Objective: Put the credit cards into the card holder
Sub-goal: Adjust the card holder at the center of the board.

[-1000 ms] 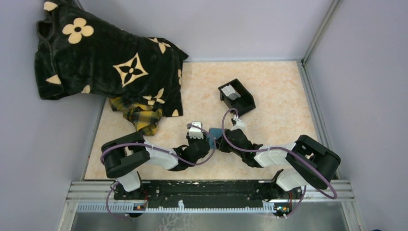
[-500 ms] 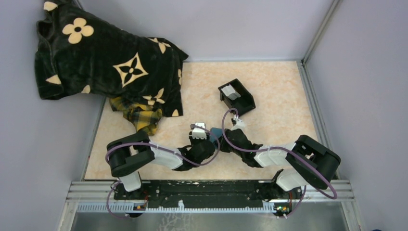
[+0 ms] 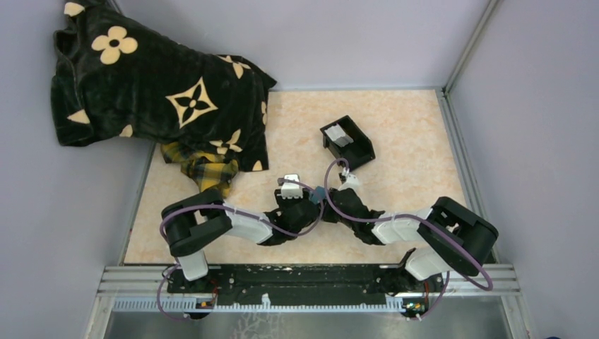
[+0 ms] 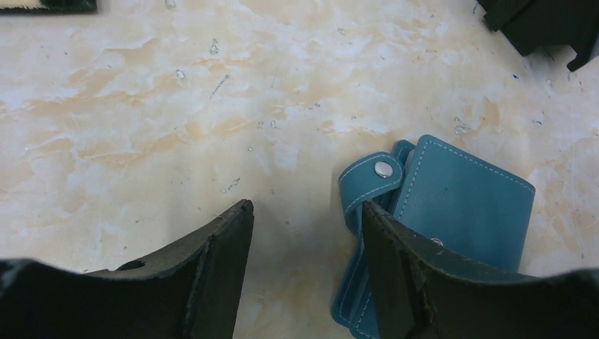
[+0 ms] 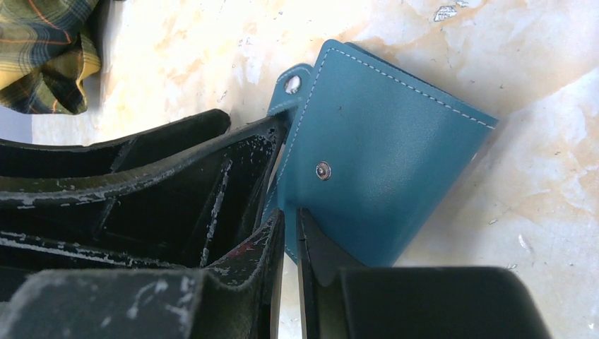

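Note:
The blue card holder [image 3: 317, 193] lies folded on the table between my two grippers; its snap strap shows in the left wrist view [image 4: 466, 198]. My right gripper [image 5: 290, 215] is shut on the near edge of the card holder [image 5: 381, 141]. My left gripper [image 4: 305, 208] is open, its right finger pressed against the holder's strap side and its left finger on bare table. In the top view both grippers meet at the holder, left [image 3: 308, 204] and right [image 3: 327, 205]. Pale credit cards [image 3: 339, 134] stand inside the black box [image 3: 357, 150] farther back.
A black floral cloth [image 3: 155, 92] over a yellow plaid cloth [image 3: 205, 173] covers the back left. The black box's corner shows at the top right of the left wrist view [image 4: 544, 21]. Grey walls enclose the table.
My left arm has moved slightly forward, bringing its gripper up against the card holder. The holder is now mostly hidden between the two grippers. The right arm has stayed put.

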Robot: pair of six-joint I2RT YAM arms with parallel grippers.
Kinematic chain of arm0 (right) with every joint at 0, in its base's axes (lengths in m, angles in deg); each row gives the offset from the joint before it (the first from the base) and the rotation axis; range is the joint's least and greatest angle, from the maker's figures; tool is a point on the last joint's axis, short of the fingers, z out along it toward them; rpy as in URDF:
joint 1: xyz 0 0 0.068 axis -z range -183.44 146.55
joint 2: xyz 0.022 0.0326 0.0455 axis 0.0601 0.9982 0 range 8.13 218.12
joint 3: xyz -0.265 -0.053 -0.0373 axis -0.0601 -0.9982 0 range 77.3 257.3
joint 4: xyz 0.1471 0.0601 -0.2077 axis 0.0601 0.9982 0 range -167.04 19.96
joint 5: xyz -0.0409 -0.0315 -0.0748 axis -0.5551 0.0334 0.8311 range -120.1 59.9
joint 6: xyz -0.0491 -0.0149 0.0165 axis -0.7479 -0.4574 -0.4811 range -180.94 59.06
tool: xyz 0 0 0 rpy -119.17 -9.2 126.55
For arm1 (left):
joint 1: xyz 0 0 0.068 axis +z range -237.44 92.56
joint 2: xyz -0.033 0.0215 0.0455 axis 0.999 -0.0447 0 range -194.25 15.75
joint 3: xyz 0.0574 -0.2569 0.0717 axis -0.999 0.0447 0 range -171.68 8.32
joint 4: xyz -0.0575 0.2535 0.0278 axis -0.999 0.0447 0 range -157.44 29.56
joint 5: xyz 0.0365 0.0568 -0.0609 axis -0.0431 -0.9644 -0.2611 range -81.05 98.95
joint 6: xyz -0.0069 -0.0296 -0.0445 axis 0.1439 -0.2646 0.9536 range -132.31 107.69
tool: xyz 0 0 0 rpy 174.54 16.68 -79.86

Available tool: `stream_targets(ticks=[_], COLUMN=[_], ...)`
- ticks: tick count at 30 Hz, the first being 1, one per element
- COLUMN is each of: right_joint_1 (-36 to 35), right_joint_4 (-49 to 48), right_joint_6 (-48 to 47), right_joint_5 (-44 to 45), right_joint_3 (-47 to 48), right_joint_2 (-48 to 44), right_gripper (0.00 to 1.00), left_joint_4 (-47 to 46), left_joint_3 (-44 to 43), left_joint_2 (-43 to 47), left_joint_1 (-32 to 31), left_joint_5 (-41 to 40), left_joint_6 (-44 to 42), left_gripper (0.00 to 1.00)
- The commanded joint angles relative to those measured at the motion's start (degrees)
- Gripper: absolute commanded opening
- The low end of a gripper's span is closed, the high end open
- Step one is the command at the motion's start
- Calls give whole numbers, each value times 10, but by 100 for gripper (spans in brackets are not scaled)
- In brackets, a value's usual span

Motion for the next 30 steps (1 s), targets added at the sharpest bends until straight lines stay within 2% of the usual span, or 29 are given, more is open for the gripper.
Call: stream_targets(ticks=[1, 10, 19, 26, 30], right_joint_1=[-1, -1, -1, -1, -1], right_joint_4=[40, 35, 47, 47, 31], right_joint_6=[-12, -8, -11, -15, -11], right_joint_5=[2, 2, -1, -4, -7], right_joint_3=[4, -4, 9, 29, 26], right_joint_2=[23, 28, 24, 44, 59], right_gripper=[13, 13, 13, 14, 15], left_joint_4=[136, 98, 122, 161, 124], left_joint_3=[43, 30, 61, 80, 99], left_joint_2=[-50, -51, -13, 107, 183], left_joint_1=[27, 67, 87, 82, 54], left_joint_5=[97, 112, 121, 111, 124], left_joint_6=[12, -22, 3, 7, -33], left_gripper=[67, 68, 69, 69, 70])
